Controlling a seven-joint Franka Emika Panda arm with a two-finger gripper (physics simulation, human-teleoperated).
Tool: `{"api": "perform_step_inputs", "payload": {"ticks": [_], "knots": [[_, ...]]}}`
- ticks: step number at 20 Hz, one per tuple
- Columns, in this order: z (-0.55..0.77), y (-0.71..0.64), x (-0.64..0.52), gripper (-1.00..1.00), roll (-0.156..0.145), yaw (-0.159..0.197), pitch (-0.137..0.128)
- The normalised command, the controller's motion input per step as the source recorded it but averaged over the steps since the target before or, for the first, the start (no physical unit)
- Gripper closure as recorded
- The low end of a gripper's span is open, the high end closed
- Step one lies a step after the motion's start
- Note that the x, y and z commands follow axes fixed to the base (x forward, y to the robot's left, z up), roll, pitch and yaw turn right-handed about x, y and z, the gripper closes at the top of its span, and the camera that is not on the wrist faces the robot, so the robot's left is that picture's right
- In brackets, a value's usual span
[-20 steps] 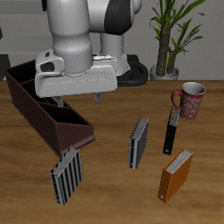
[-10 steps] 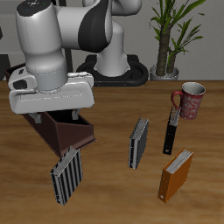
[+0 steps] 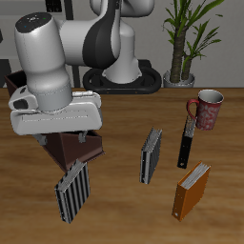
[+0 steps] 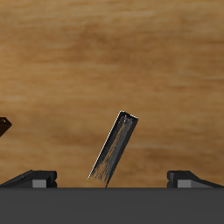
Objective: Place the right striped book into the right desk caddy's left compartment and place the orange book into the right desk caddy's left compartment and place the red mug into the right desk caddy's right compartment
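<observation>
Exterior view shows the right striped book (image 3: 71,192) standing upright on the tabletop (image 3: 122,217), near the front edge, just in front of the low end of the right desk caddy (image 3: 67,146). The caddy is largely hidden by the robot's wrist; its left compartment and right compartment cannot be told apart from this angle.

The gripper (image 3: 59,139) hangs directly above the striped book and the caddy's near end. In the wrist view, one thin, dark-edged book (image 4: 115,147), probably the striped book, shows between the two fingers (image 4: 31,179), tilted. The fingers stand wide apart, touching nothing.

The orange book (image 3: 191,190) stands upright near the front edge, well apart from the caddy. The red mug (image 3: 207,108) stands farther back, upright, with its handle toward the caddy side. A thin black book (image 3: 186,142) stands just beside the mug, on its near side. A darker grey striped book (image 3: 151,154) stands between the caddy and the black book. A potted plant (image 3: 188,34) stands behind the mug, beyond the tabletop's far edge.
</observation>
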Motion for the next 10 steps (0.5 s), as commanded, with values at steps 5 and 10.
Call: {"api": "perform_step_inputs", "payload": {"ticks": [5, 10], "knots": [[-0.22, -0.05, 0.19, -1.0, -0.008, -0.054, 0.002], [-0.2, 0.01, 0.13, -1.0, 0.012, -0.047, 0.015]]}}
